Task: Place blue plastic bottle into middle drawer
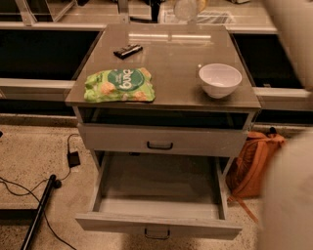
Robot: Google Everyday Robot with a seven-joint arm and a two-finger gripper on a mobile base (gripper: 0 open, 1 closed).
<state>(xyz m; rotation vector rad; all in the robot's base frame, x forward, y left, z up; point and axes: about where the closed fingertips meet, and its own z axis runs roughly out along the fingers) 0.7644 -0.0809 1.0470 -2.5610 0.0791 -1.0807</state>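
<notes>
A pale, clear rounded shape (pixel 186 8) at the top edge, above the back of the tabletop, looks like the blue plastic bottle; most of it is cut off. No bottle stands on the tabletop (pixel 171 53). My gripper is out of view past the top edge. Only blurred white parts of my arm (pixel 293 29) show along the right side. The middle drawer (pixel 159 222) is pulled wide open at the bottom of the cabinet, with nothing inside. Its dark loop handle (pixel 157 233) faces me.
A green snack bag (pixel 120 85), a small black object (pixel 127 50) and a white bowl (pixel 220 79) lie on the tabletop. The shallower upper drawer (pixel 161 141) is shut. An orange backpack (pixel 254 163) leans at the right. Cables and a black pole (pixel 36 212) lie on the floor at the left.
</notes>
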